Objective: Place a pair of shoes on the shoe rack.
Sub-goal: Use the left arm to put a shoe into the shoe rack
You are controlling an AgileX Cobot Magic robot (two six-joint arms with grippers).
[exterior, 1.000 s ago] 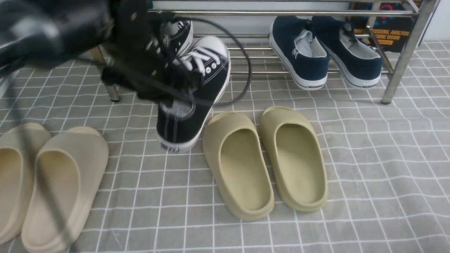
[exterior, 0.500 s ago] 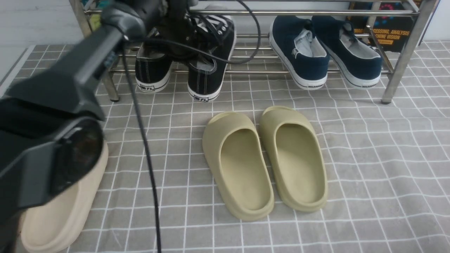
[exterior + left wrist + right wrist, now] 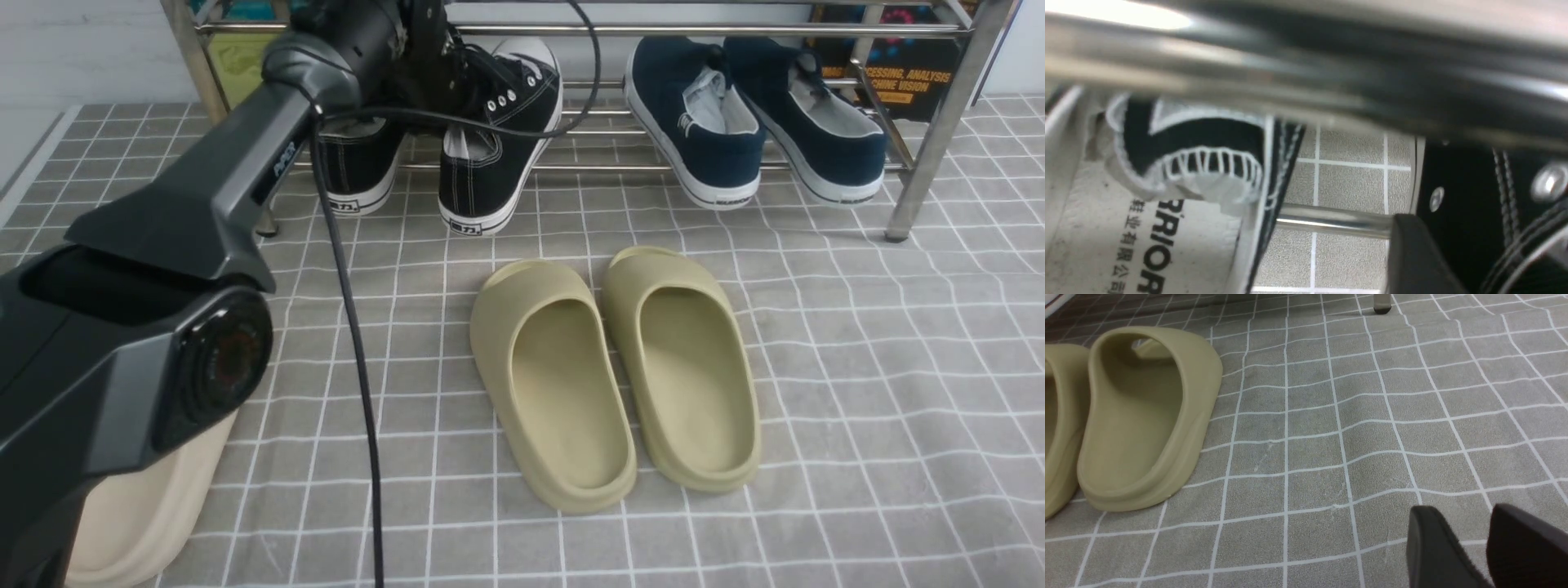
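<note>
Two black canvas sneakers sit side by side on the low shelf of the silver shoe rack (image 3: 702, 30), at its left end, heels hanging over the front bar. The left sneaker (image 3: 359, 167) shows its printed insole in the left wrist view (image 3: 1106, 228). My left gripper (image 3: 457, 98) reaches under the top bar and is opening at the collar of the right sneaker (image 3: 498, 155). One finger (image 3: 1412, 253) presses its black side (image 3: 1474, 196); the other finger is hidden. My right gripper (image 3: 1461, 510) is open and empty, low over the floor, out of the front view.
Two navy slip-ons (image 3: 702, 122) lie on the rack's right half. Two olive slides (image 3: 555, 376) lie on the gridded floor cloth in front, one also in the right wrist view (image 3: 1143, 416). A beige slide (image 3: 139, 506) lies under my left arm. A black cable (image 3: 351, 327) hangs down.
My left arm carried the right black sneaker from above the floor to the rack shelf beside its mate. In the last half second it settled a little further right, toe cap showing.
</note>
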